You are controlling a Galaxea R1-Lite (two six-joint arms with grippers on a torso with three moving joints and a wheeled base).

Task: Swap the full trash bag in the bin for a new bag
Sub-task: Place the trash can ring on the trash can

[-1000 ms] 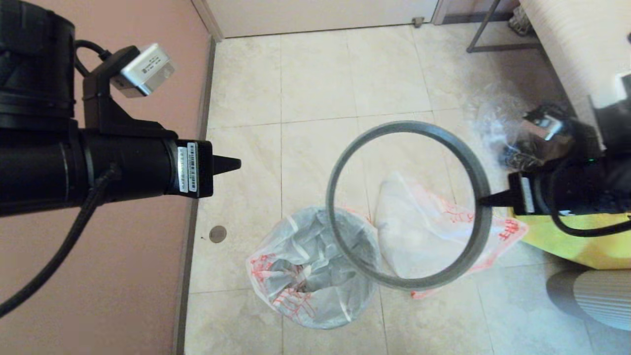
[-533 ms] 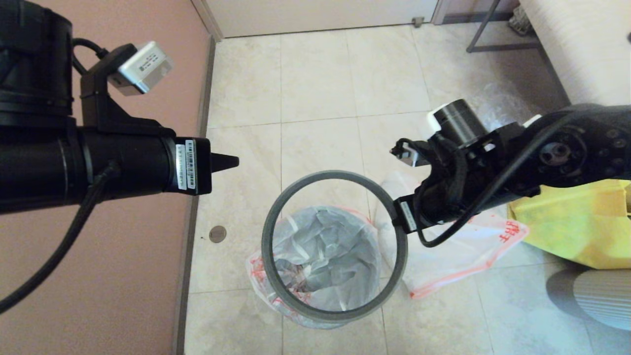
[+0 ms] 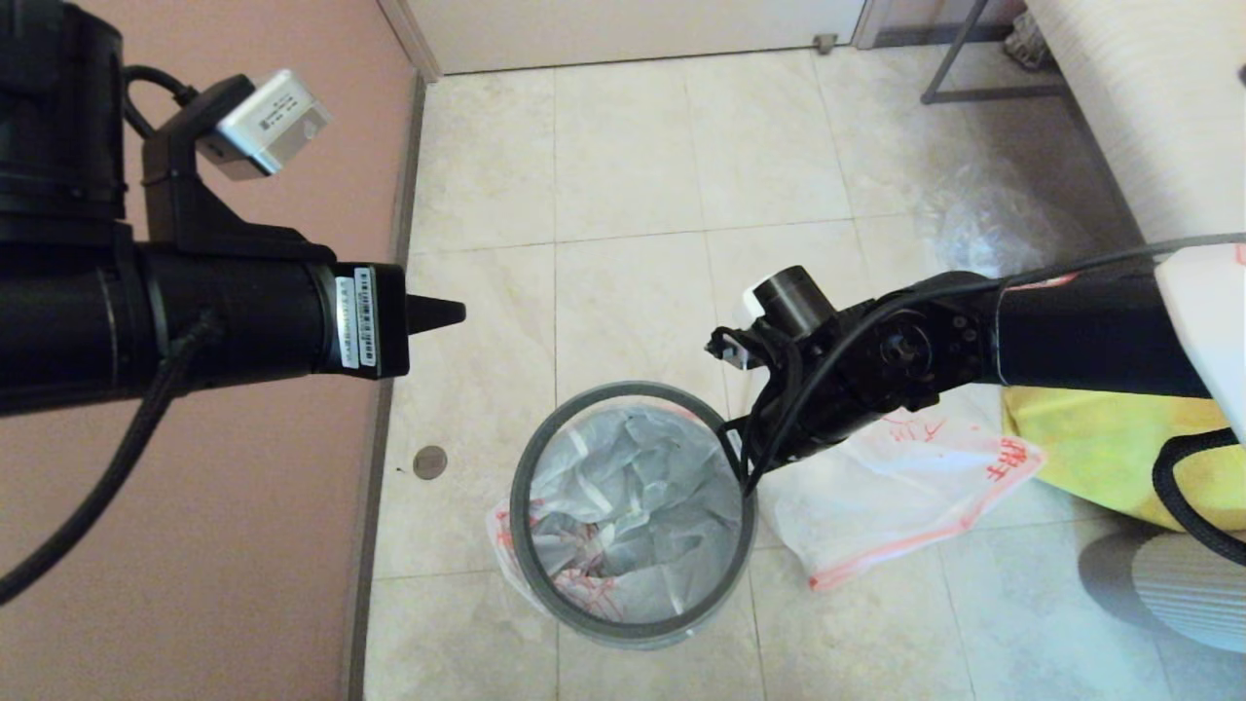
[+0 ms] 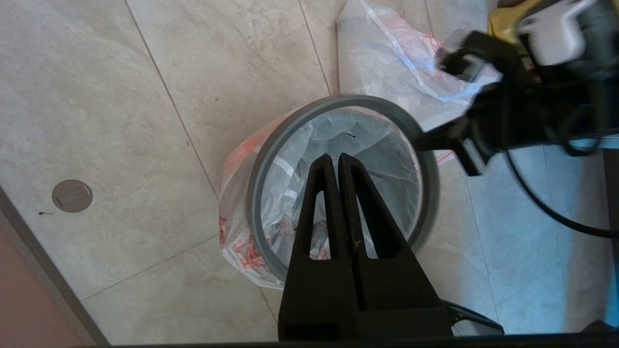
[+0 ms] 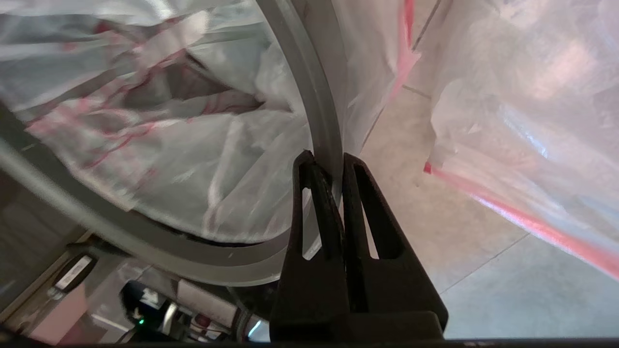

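The bin stands on the tiled floor with a white, red-printed bag [image 3: 633, 506] lining it and spilling over its sides, so its black wall is hidden. The dark-grey hoop [image 3: 521, 497] sits level at the bin's mouth, around the bag. My right gripper [image 3: 745, 477] is shut on the hoop's right side; the right wrist view shows the hoop [image 5: 319, 96] pinched between the fingers of my right gripper [image 5: 329, 157]. My left gripper [image 3: 453, 313] hangs shut and empty, high up and to the bin's left. From its wrist I look down on the hoop [image 4: 256, 203].
A second white, red-printed bag [image 3: 896, 487] lies flat on the floor right of the bin, partly under my right arm. A yellow bag [image 3: 1100, 448] is further right, a clear plastic bag [image 3: 983, 224] behind it. The pink wall [image 3: 195, 584] runs along the left.
My right arm has carried the hoop left and down, from high beside the bin to its mouth. The left arm drifted slightly left.
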